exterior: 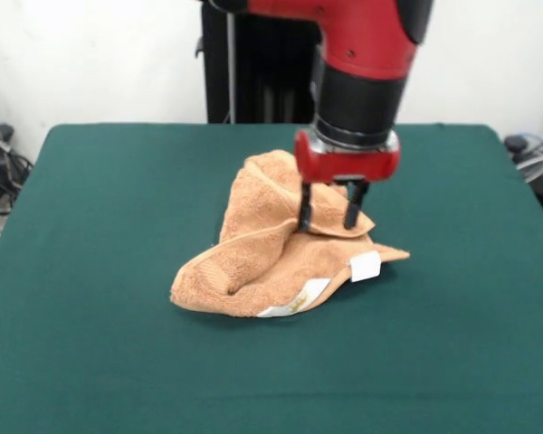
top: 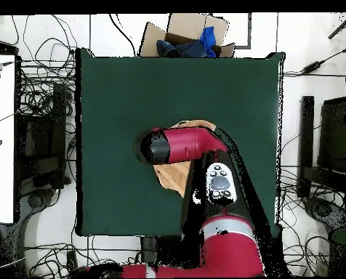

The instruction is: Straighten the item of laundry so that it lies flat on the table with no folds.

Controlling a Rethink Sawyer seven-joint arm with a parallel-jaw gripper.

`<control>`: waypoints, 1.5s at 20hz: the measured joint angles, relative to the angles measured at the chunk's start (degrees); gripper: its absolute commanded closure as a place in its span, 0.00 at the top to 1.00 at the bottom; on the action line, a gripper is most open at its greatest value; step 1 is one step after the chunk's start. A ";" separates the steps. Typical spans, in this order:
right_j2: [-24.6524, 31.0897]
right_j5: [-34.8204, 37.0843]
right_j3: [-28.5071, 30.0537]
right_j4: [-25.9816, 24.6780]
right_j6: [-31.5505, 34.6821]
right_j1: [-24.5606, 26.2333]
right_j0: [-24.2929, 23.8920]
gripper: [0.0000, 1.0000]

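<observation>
The orange-tan towel (exterior: 262, 258) lies crumpled in a heap near the middle of the green table (exterior: 118, 226). Its white square tag (exterior: 365, 266) and white label strip (exterior: 299, 298) show at its front right edge. My gripper (exterior: 328, 221) points straight down over the heap's right side. It is open, with both black fingers (exterior: 305, 208) spread and their tips in the air above the towel. In the overhead view the red arm (top: 187, 144) covers most of the towel (top: 174, 176). The gripper is hidden under the arm there.
The pedestal (exterior: 262, 63) stands behind the table's far edge. A cardboard box (top: 187, 36) with blue cloth sits off the table (top: 110, 94), on the side opposite the robot. Cables and a white desk (top: 0, 138) flank the table.
</observation>
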 measured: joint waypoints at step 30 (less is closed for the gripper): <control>-1.81 -10.37 0.65 1.52 0.00 6.95 0.25 1.00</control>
